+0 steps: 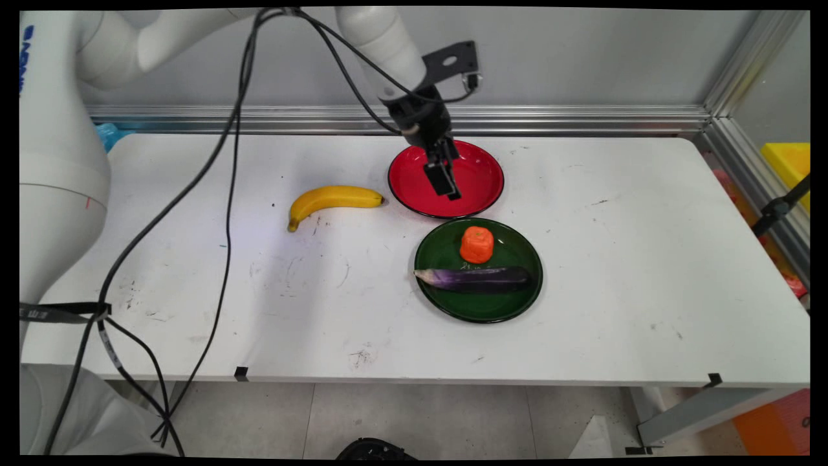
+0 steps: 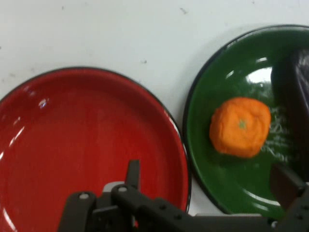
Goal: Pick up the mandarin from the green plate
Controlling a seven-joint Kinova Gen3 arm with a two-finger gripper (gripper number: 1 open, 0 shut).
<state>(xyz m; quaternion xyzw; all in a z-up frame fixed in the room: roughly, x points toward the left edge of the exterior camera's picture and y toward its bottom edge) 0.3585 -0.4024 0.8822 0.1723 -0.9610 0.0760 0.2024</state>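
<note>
Table (image 1: 582,336) is white and scuffed, black marks mostly toward the near edge and left half.

Nearest the near edge, roughly mid-table: green plate (image 1: 446,304). On it an eggplant (image 1: 475,279) lies crosswise on the near half, stem end pointing to the table's left and just reaching the plate's left rim. Behind the eggplant, on the plate's far half, an orange piece (image 1: 477,244) stands upright, close to the eggplant; can't tell if they touch.

Hand view shows the same green plate (image 2: 227,159) with the orange piece (image 2: 240,126) in the middle and the dark eggplant (image 2: 294,101) at the frame's right.

Further back, left of centre: banana (image 1: 331,199) flat on the table, curved, one end close to the red plate's left rim but apart from it.

Toward the far edge: red plate (image 1: 482,175), rim just beside the green plate's far rim, thin gap of table between them in the hand view. Red plate (image 2: 72,145) carries nothing.

My gripper (image 1: 446,181) hangs over the red plate, tilted, tips well above the near half. It holds nothing. In the hand view my fingers (image 2: 285,186) stand wide apart, one over the red plate, the other over the green one.

Black cables drape from my arm down across the table's left side.
</note>
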